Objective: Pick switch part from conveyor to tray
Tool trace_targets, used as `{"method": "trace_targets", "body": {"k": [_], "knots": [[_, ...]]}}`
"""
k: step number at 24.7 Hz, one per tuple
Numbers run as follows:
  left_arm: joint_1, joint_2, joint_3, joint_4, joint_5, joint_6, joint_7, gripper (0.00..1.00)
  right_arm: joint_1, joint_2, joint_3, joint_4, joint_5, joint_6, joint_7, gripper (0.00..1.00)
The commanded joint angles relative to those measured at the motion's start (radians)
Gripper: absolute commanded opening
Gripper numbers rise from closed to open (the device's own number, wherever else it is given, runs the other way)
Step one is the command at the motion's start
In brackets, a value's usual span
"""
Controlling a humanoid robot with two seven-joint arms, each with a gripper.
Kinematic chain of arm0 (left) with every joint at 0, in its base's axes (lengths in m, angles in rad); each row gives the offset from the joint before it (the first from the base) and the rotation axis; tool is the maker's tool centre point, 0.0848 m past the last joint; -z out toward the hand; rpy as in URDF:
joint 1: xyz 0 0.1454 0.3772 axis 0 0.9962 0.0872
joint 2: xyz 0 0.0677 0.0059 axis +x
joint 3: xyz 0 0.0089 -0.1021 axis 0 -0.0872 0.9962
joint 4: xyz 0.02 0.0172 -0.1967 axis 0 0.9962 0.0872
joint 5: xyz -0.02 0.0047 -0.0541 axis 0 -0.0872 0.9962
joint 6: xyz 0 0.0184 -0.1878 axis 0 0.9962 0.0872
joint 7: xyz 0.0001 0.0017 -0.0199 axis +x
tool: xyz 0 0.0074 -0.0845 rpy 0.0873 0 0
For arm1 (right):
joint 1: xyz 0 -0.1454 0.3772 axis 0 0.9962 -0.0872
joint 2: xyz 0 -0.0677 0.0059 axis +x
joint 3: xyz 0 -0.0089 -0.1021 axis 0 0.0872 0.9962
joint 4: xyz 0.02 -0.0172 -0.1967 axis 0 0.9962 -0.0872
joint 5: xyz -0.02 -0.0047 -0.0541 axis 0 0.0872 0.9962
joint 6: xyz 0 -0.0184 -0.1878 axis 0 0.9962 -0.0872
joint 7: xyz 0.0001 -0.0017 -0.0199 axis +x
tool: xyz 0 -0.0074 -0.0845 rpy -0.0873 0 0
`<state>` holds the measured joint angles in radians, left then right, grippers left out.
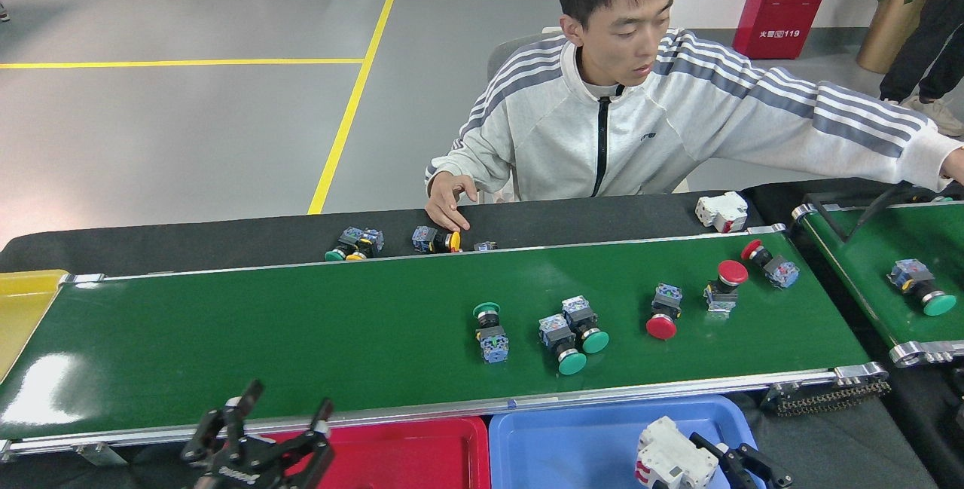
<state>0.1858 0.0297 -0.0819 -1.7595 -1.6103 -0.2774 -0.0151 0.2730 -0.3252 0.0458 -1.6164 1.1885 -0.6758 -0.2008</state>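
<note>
Head view, closest stuff first: the right gripper (727,466) sits low over the bright blue plastic tray (572,444), with a chunky white breaker-style switch part (670,463) against its fingers. The frame edge cuts the gripper off, so I honestly can't tell if the fingers are closed on it. The left gripper (280,417) is over by the red plastic tray (422,451), fingers spread wide, holding nothing. Past the trays runs the long glossy dark-green conveyor (226,331), and on it a green-capped push-button switch (489,329) lies with its long axis pointing away from the robot, cap on the far end. It's up and to the left of the right gripper, up and right of the left one; I'd guess either could reach. More green and red buttons sit further right. Behind the belt, a person in a grey striped jacket (640,127) reaches sideways.
</note>
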Motion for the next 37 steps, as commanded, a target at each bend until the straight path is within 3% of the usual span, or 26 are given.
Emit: {"method": "trace_targets", "body": {"k": [1, 3, 7, 11, 19, 23, 26, 27, 29, 32, 37], "knots": [[-0.031, -0.047, -0.056, 0.000, -0.066, 0.058, 0.000, 1.00, -0.011, 0.032, -0.007, -0.008, -0.006, 0.048, 0.020, 0.99], [-0.058, -0.090, -0.068, 0.034, -0.099, 0.064, -0.002, 1.00, -0.015, 0.078, -0.006, -0.010, -0.004, 0.173, 0.035, 0.98], [-0.117, -0.108, -0.085, 0.095, -0.128, 0.090, -0.009, 1.00, -0.071, 0.170, 0.034, -0.016, 0.032, 0.510, 0.078, 0.97], [-0.195, -0.117, -0.137, 0.196, -0.168, 0.158, -0.011, 1.00, -0.100, 0.203, 0.100, -0.016, 0.114, 0.690, 0.081, 0.96], [-0.259, -0.120, -0.131, 0.308, -0.160, 0.162, -0.011, 1.00, -0.204, 0.255, 0.213, -0.005, 0.149, 0.825, 0.139, 0.96], [-0.307, -0.123, -0.119, 0.376, -0.160, 0.185, -0.011, 0.98, -0.296, 0.311, 0.295, 0.081, 0.210, 0.901, 0.150, 0.96], [-0.339, -0.123, -0.098, 0.431, -0.160, 0.193, -0.009, 0.79, -0.373, 0.353, 0.335, 0.165, 0.212, 0.938, 0.167, 0.96], [-0.348, -0.125, -0.084, 0.449, -0.158, 0.198, -0.006, 0.62, -0.397, 0.365, 0.345, 0.194, 0.212, 0.950, 0.167, 0.96], [-0.351, -0.120, -0.058, 0.456, -0.131, 0.187, 0.003, 0.14, -0.437, 0.390, 0.368, 0.251, 0.212, 0.967, 0.167, 0.97], [-0.339, -0.103, -0.048, 0.433, -0.017, 0.161, 0.004, 0.00, -0.492, 0.429, 0.384, 0.342, 0.210, 0.970, 0.169, 0.97], [-0.218, 0.007, -0.025, 0.229, 0.009, -0.019, 0.004, 0.00, -0.571, 0.479, 0.384, 0.472, 0.209, 0.970, 0.167, 0.97]]}}
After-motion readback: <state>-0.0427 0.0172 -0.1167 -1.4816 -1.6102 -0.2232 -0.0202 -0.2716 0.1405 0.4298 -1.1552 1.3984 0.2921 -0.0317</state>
